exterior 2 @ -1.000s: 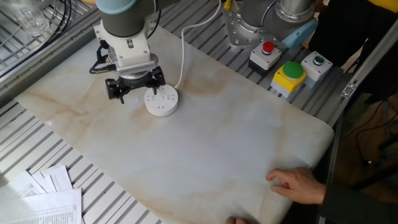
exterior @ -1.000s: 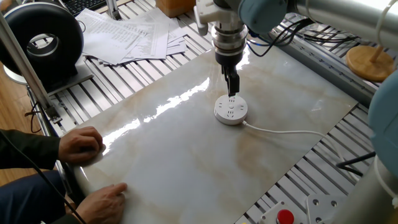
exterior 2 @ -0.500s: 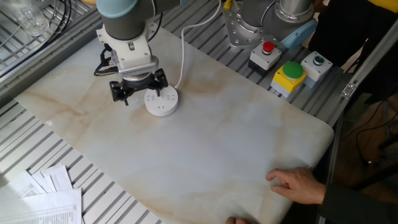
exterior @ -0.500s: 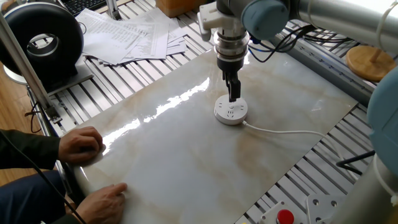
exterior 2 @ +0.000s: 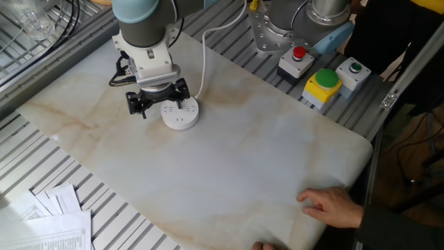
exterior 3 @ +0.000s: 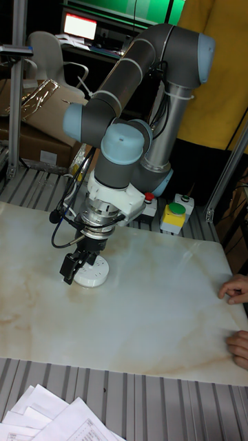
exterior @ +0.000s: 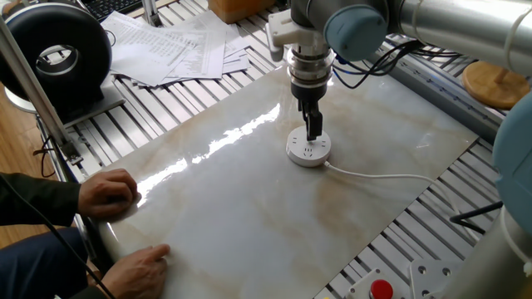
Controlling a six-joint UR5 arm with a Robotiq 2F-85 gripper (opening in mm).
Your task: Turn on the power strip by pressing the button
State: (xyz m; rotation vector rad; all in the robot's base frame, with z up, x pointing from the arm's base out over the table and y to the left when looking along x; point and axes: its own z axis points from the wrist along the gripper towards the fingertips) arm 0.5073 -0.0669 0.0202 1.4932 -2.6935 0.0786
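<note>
Marble-patterned desk (exterior: pixel 249 216) spreads wide beneath me, a person's hands (exterior: pixel 108 193) resting at one edge, well apart from my work. My gripper (exterior: pixel 312 130) hangs over the power strip (exterior: pixel 308 150), which sits toward the desk's far side from those hands, near my arm's base. I judge this the approach step: one fingertip poised over the puck's middle, the other out beyond its rim, the press not yet made. Next calls for a short, straight descent onto the button, though I cannot pick the button out. My fingers are spread, not closed. Round, white, flat-topped, the strip shows grey slots; its thin white cord (exterior: pixel 378 175) trails toward the desk's edge.
</note>
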